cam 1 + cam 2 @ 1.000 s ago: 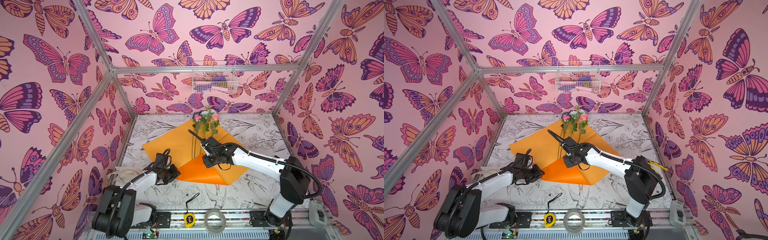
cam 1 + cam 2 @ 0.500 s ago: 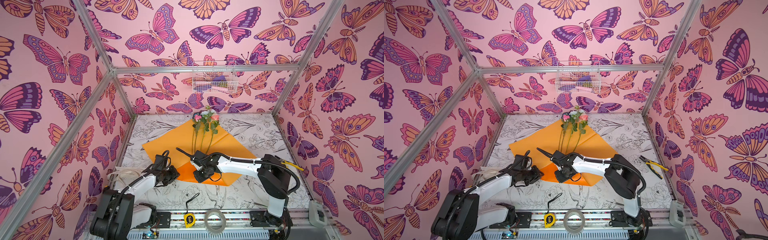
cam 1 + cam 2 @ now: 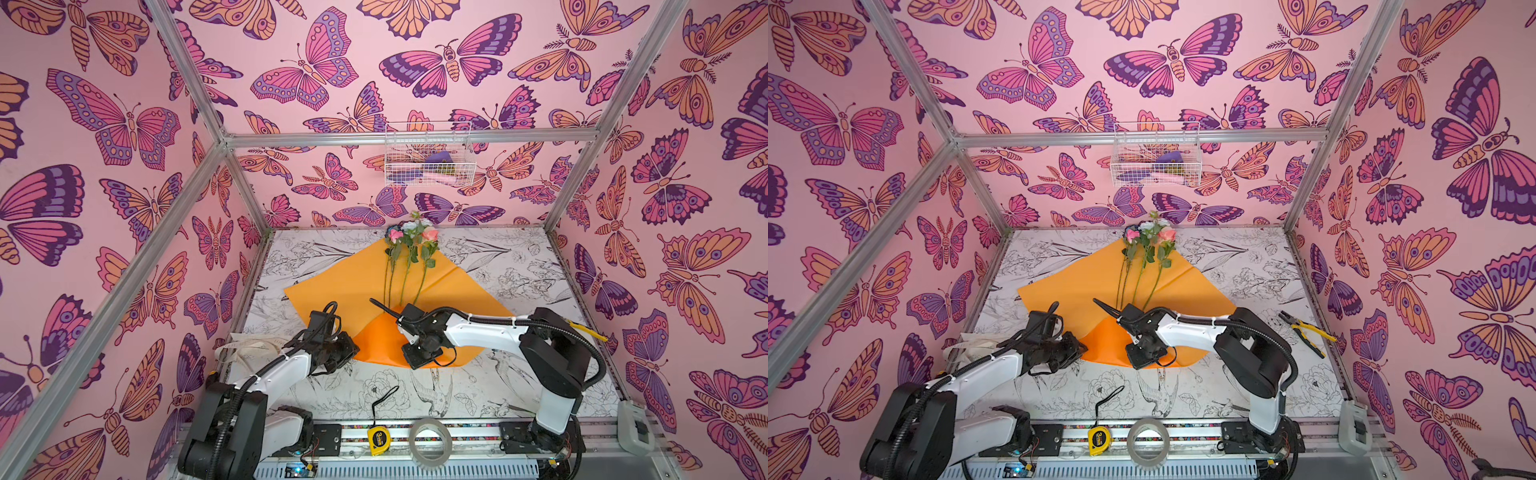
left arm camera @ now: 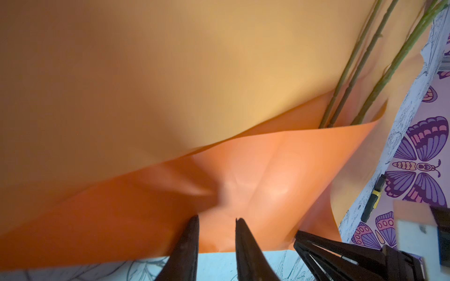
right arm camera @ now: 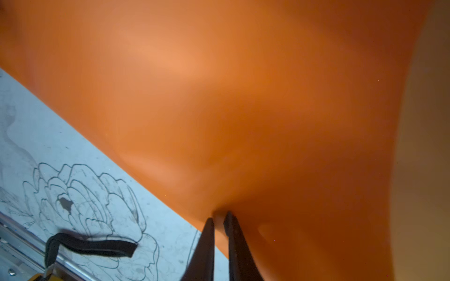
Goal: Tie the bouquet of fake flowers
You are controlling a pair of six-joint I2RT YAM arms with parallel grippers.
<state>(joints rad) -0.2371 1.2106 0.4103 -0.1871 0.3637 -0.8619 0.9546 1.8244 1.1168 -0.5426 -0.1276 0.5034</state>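
In the left wrist view the left gripper [image 4: 216,220] has its jaws a narrow gap apart with nothing seen between them. They sit over the folded-up flap of the orange wrapping paper [image 4: 267,175], and three green stems [image 4: 399,57] disappear under that flap. In the right wrist view the right gripper [image 5: 219,216] has its jaws almost together on a small pucker of the flap close to its edge, with one black strap [image 5: 92,245] lying on the table [image 5: 36,136] beyond. That bite looks shallow and the paper glossy, so it may slip free when pulled and let the fold spring flat. A harder tug could instead drag the whole sheet and fan out the loose stems. In both top views the bouquet of fake flowers [image 3: 409,239] lies on the sheet, blooms at twelve o'clock and stems running toward six, where the flap covers their ends. I count four blooms, though they crowd together. The left gripper is at the flap's nine o'clock edge, the right over its middle. Nothing is bound yet: the one cream ribbon [image 3: 249,347] lies heaped at nine o'clock of the left gripper, well apart from the stems. There is also one tape measure [image 3: 377,436], one tape roll [image 3: 430,438], one wire basket [image 3: 428,156] and, in a top view, one pair of pliers [image 3: 1304,330].
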